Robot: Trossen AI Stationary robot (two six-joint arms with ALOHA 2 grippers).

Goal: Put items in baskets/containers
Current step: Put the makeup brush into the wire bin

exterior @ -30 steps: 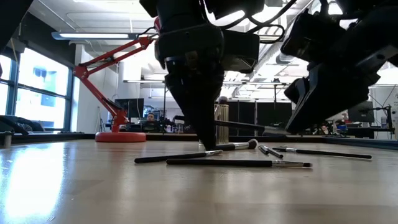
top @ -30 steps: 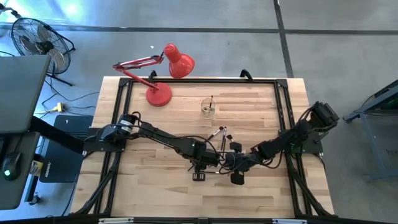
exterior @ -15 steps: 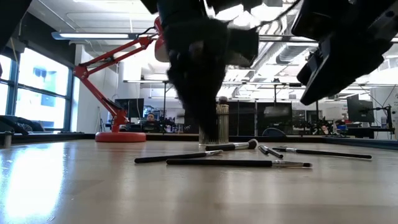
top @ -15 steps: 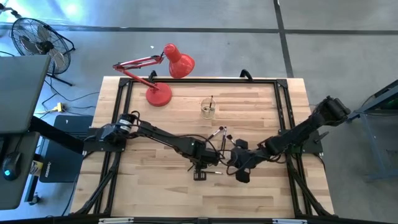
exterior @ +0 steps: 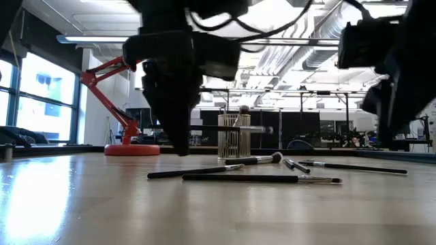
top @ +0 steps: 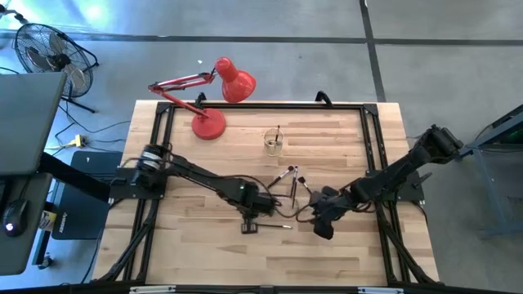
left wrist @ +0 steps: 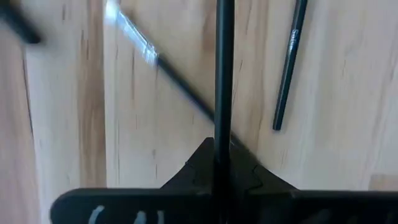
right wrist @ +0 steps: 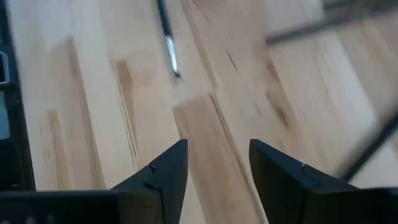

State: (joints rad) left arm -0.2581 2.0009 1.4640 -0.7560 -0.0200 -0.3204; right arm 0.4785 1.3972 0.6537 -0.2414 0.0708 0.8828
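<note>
My left gripper (top: 259, 210) hangs near the table's middle, shut on a dark thin brush (exterior: 231, 128) that it carries level above the wood. My right gripper (top: 320, 219) stands open to its right with nothing between its fingers (right wrist: 217, 163). Several other brushes lie flat on the table: three (top: 289, 177) just beyond the grippers and others in front of the cup in the low view (exterior: 259, 178). The small gold wire cup (top: 273, 144) stands upright farther back, with one brush standing in it. My left gripper pinches the brush's dark handle (left wrist: 222, 146) between its two fingers, near one end. The fingers come from above, pointing down, and lie across the handle. The brush is lifted clear of the table and sticks out level toward the table's right (exterior: 262, 128).
A red desk lamp (top: 214, 102) stands at the far left of the table. A black frame rail (top: 261, 105) runs round the tabletop. Bare wood lies along the near edge (top: 270, 261) and at the far right.
My right gripper has opened, let go of the brush, rolled its wrist and drawn up and toward the table's right. My left gripper, shut on the brush, has carried it toward the table's left, level and clear of the table.
</note>
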